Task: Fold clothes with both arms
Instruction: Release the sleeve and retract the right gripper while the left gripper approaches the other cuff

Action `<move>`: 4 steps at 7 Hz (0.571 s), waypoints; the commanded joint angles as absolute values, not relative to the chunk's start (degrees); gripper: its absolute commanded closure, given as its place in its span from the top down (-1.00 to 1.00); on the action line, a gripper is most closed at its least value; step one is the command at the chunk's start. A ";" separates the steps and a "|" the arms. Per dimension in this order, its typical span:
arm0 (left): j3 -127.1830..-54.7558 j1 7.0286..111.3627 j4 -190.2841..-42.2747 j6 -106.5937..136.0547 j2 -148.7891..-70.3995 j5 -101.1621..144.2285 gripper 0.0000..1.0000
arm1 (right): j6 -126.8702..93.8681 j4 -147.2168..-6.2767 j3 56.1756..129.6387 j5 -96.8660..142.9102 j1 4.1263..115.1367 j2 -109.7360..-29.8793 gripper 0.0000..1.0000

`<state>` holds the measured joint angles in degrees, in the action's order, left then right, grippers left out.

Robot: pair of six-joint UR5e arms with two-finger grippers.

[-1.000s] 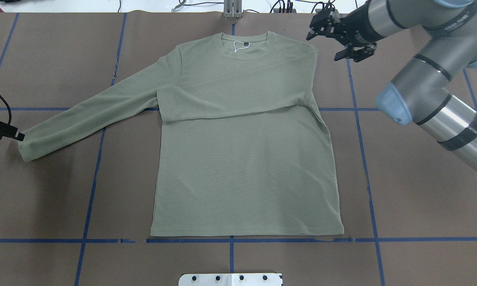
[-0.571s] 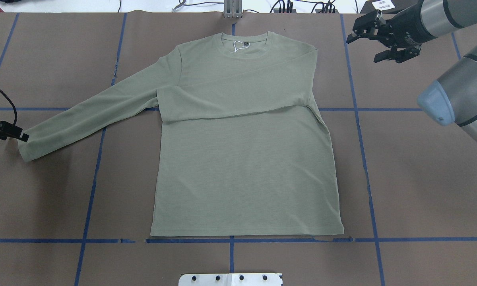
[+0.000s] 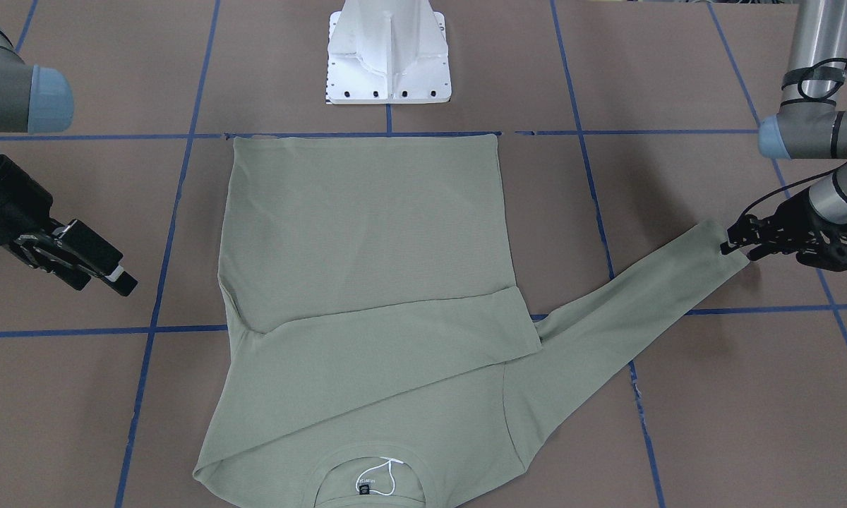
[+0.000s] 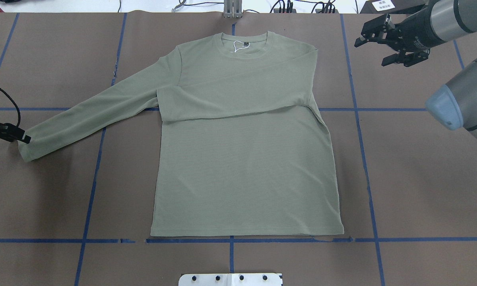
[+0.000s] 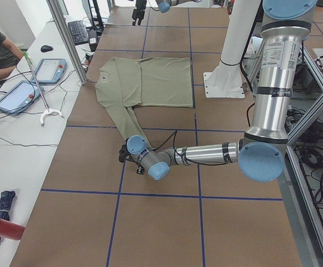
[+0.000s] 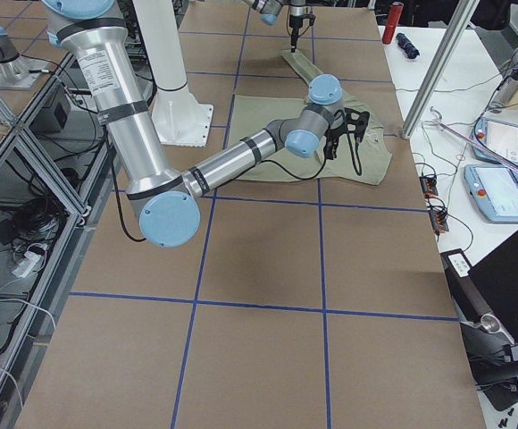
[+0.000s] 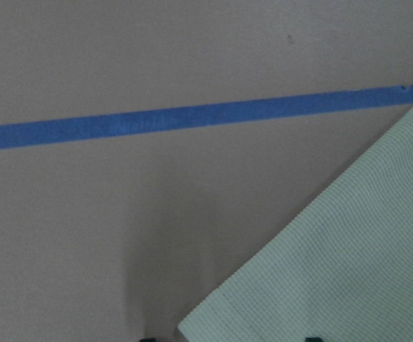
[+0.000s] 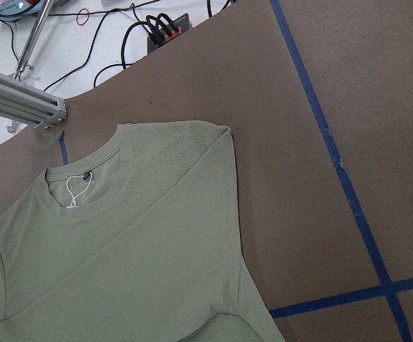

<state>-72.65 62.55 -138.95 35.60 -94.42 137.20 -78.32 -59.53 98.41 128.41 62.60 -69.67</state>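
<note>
The sage-green long-sleeved shirt lies flat on the brown table, neck at the far edge with its white string tag. One sleeve is folded across the chest. The other sleeve stretches out to the overhead view's left. My left gripper sits low at that sleeve's cuff, and it also shows in the front view. Its jaws are apart, and the cuff corner lies between them in the left wrist view. My right gripper is open and empty, raised beyond the shirt's right shoulder.
The white pedestal base stands at the near table edge. Blue tape lines grid the table. An aluminium post and cables with a power strip lie past the far edge. A side desk with tablets has a person seated at it.
My right gripper has swung right, away from the shirt's shoulder, still open. My left gripper has edged a little closer onto the cuff. The shirt has not moved.
</note>
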 commanded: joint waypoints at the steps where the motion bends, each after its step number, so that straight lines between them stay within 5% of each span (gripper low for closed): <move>1: -72.86 62.49 -138.96 35.60 -94.57 137.20 -0.64 | -78.31 -59.50 98.44 128.41 62.67 -69.87 1.00; 2: -73.21 62.49 -138.87 35.77 -95.27 137.55 -1.00 | -78.31 -59.50 98.52 128.41 62.67 -70.22 1.00; 4: -76.79 62.58 -138.87 36.03 -95.27 137.81 -1.00 | -78.22 -59.33 98.52 128.41 62.58 -70.75 1.00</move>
